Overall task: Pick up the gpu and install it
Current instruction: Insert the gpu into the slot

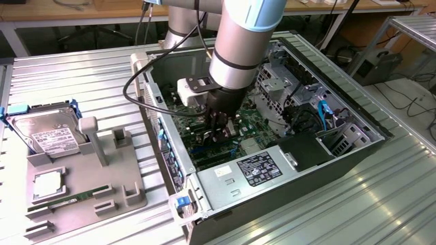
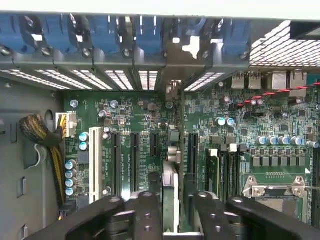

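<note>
The gpu point(image 2: 170, 197) stands edge-on between my fingers, seen in the wrist view as a thin vertical strip running from the hand point(image 2: 170, 212) toward the rear of the case. My hand is part open, the gap wider than the thickness of the card, with neither finger pad point(image 2: 147, 207) pressing a face. The card's long axis lies parallel to the expansion slots point(image 2: 134, 162) on the motherboard point(image 2: 250, 125), and its far end with the metal bracket point(image 2: 173, 90) points at the row of slot covers point(image 2: 120, 80) in the rear panel. In my judgement the card sits directly over, or already partly in, the slot between the short black connector and the longer one beside it; how deep it is seated I cannot tell.

In the exterior view my hand point(image 1: 221, 133) is lowered well inside the open computer case point(image 1: 354, 153), fingers pointing down at the board. Blue retaining clips point(image 2: 150, 35) line the rear wall above the slot covers. A white slot point(image 2: 94, 165) and a braided cable bundle point(image 2: 40, 135) lie to one side of the card; memory slots point(image 2: 225, 170) and the CPU socket point(image 2: 275, 192) lie to the other. None touches the card.

Outside the case, on the tabletop point(image 1: 81, 81), a grey fixture tray point(image 1: 129, 194) holds a hard drive point(image 1: 48, 135) and a green memory stick point(image 1: 71, 199), well apart from the work
</note>
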Controlling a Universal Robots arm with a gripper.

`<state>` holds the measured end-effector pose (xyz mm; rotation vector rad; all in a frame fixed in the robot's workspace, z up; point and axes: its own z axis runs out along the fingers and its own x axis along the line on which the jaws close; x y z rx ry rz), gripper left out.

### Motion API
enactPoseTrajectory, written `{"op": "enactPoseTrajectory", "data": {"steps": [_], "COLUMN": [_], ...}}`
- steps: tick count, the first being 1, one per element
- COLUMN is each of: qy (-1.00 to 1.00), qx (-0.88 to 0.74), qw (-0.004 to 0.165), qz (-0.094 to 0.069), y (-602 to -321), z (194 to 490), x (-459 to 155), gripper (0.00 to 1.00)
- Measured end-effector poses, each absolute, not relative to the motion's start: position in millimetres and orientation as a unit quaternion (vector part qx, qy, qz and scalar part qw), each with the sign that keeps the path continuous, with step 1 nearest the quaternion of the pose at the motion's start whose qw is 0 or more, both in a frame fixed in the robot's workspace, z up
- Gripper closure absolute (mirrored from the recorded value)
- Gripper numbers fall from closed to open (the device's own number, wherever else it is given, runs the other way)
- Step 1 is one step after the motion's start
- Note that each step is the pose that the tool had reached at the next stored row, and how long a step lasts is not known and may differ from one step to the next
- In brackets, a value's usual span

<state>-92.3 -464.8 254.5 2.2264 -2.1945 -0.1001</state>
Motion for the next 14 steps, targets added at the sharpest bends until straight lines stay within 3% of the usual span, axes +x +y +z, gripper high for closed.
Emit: {"op": "enactPoseTrajectory", "data": {"steps": [1,2,14], "qy": [-0.702,-0.702,-0.702], "qx": [0.712,0.712,0.712], "qw": [0.007,0.007,0.007], "qz": [-0.032,-0.032,-0.032], "y": [-465,-465,-464], "z": [255,256,279], "x": [-92,-92,-92], "gripper": [0.67,0.60,0.60]}}
